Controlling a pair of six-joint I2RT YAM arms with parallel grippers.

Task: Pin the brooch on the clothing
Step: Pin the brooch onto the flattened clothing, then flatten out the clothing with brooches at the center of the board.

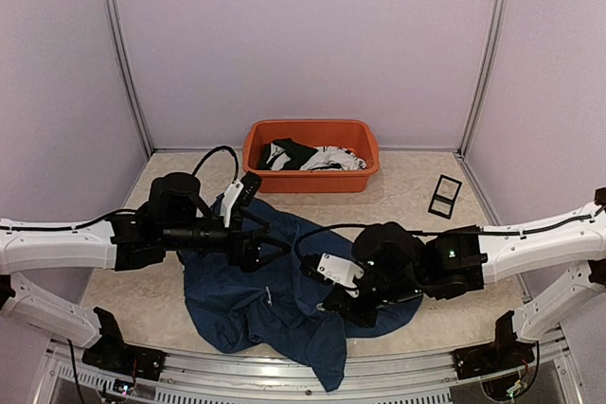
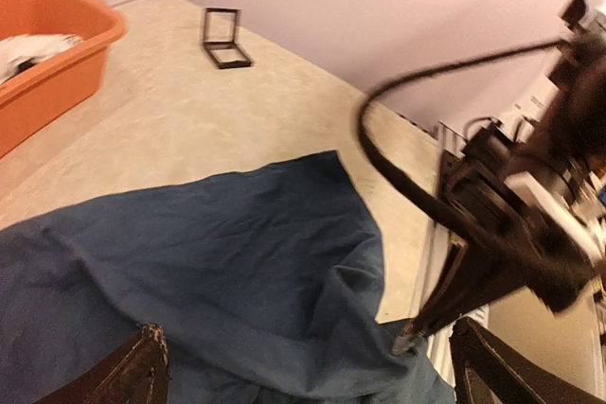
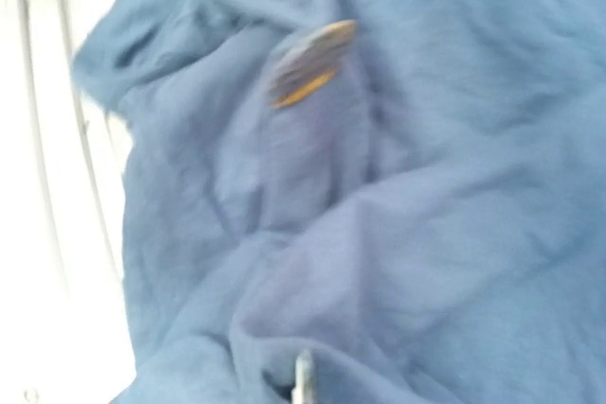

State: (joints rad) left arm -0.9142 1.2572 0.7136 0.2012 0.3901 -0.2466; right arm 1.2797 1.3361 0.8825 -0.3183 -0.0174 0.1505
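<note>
- Navy clothing [image 1: 237, 314] is seen bearing the brooch [image 3: 312, 61]
- Left tool [image 2: 317, 371] is spread apart, right tool [image 2: 410, 335] closed together
- Release judged in hand; fastening to be verified next

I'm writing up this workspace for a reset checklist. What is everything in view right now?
T-shirt: one, dark navy, crumpled mid-table, reaching the near edge.
brooch: one, dark oval with an orange-gold edge, on the shirt's fabric; blurred.
tub: one, orange, back centre of the table.
garments: black and white, piled in the tub; count unclear.
frame: one, small, black, rear right of the table.
table: one, beige marbled top.
left gripper: one, dark, open, over the shirt's left part.
right gripper: one, black, shut, over the shirt's right part.
</note>
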